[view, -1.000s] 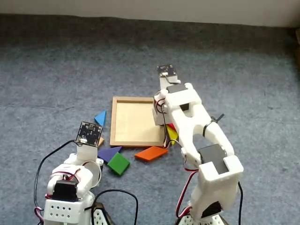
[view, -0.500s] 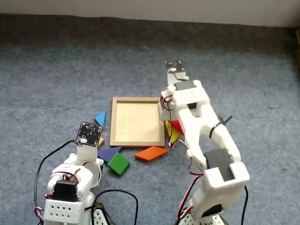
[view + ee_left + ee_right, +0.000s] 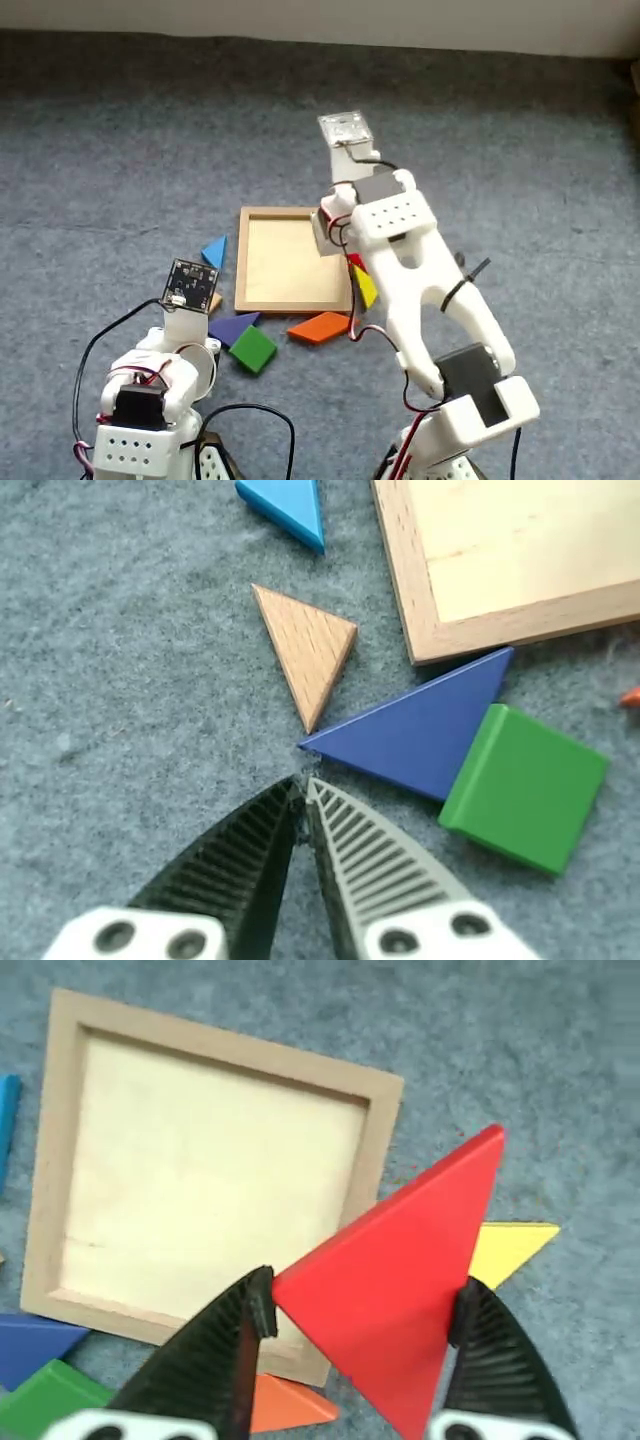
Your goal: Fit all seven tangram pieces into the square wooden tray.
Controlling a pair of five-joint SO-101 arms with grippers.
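Square tray of pale wood with a raised rim and smooth floor, flat on the grey fuzzy counter. Clamped in the right pincer: 1 smooth red triangle, at the tray's 4 o'clock edge. Around the tray, 6 flat pieces:
- yellow triangle at 4
- orange parallelogram at 5
- dark blue triangle and green square at 7
- wooden triangle at 8
- light blue triangle at 9

Left pincer closed together, tips just beside the dark blue triangle.
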